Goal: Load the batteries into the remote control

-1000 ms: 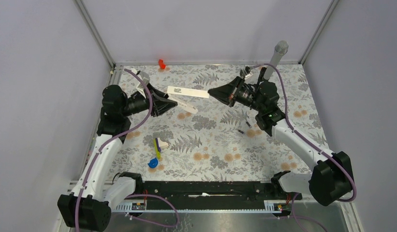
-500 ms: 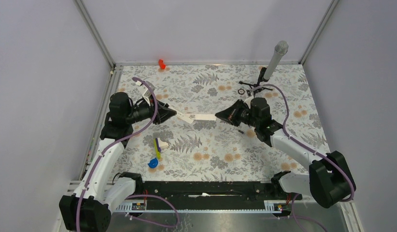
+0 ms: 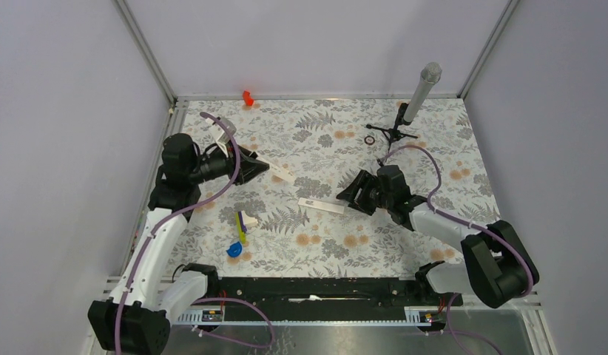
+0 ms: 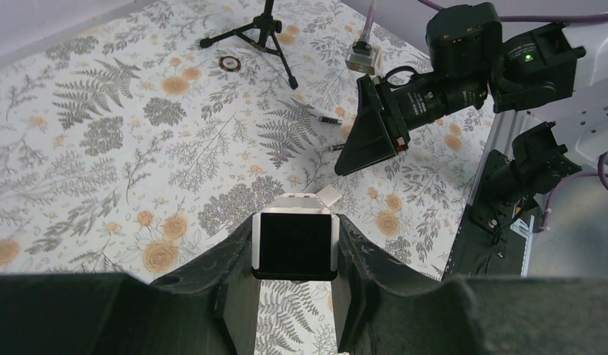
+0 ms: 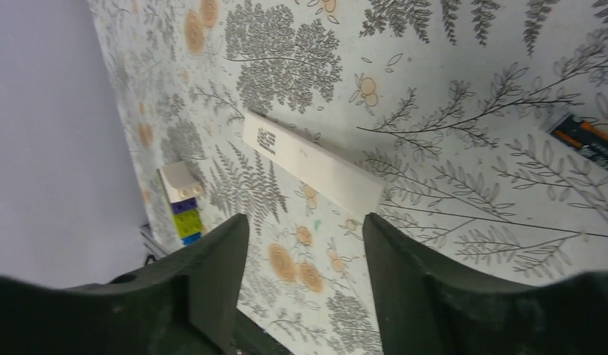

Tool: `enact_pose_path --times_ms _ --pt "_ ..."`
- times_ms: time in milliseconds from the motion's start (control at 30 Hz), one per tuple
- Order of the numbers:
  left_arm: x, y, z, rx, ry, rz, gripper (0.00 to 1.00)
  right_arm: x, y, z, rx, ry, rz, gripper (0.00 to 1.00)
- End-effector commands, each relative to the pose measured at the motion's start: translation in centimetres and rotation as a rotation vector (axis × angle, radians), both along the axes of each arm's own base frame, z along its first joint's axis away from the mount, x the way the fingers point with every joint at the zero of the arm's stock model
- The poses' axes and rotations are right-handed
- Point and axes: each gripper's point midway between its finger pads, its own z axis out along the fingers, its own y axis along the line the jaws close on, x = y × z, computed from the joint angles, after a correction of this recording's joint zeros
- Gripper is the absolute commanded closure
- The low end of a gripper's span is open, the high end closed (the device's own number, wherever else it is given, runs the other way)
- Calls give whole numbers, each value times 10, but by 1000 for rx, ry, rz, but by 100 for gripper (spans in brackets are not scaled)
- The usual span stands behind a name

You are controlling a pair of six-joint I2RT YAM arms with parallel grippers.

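My left gripper (image 3: 262,168) is shut on the remote control (image 4: 295,244), a white piece with a dark section at its near end. It holds the piece above the table's left half. A separate slim white bar (image 3: 321,205) with a grey printed mark lies flat on the table. My right gripper (image 3: 347,197) stands open just right of that bar (image 5: 312,164), with nothing between its fingers (image 5: 212,259). Two small dark batteries (image 4: 328,118) lie on the cloth by the right gripper. One battery (image 5: 586,140) shows at the right edge of the right wrist view.
A microphone on a black tripod (image 3: 416,96) stands at the back right, with a small black ring (image 3: 370,139) beside it. A red piece (image 3: 247,97) sits at the back edge. A yellow-white-blue toy cluster (image 3: 240,229) lies front left.
The right gripper came down and nearer, laid the white bar on the table and opened. The left gripper stayed roughly in place, still holding its white piece.
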Motion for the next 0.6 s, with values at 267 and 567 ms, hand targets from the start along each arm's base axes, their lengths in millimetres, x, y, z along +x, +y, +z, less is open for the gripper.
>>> enact_pose_path --times_ms 267,567 --pt "-24 -15 67 -40 -160 -215 100 14 26 141 22 -487 304 8" --pt "-76 -21 95 -102 -170 -423 100 -43 99 251 147 -818 800 1"
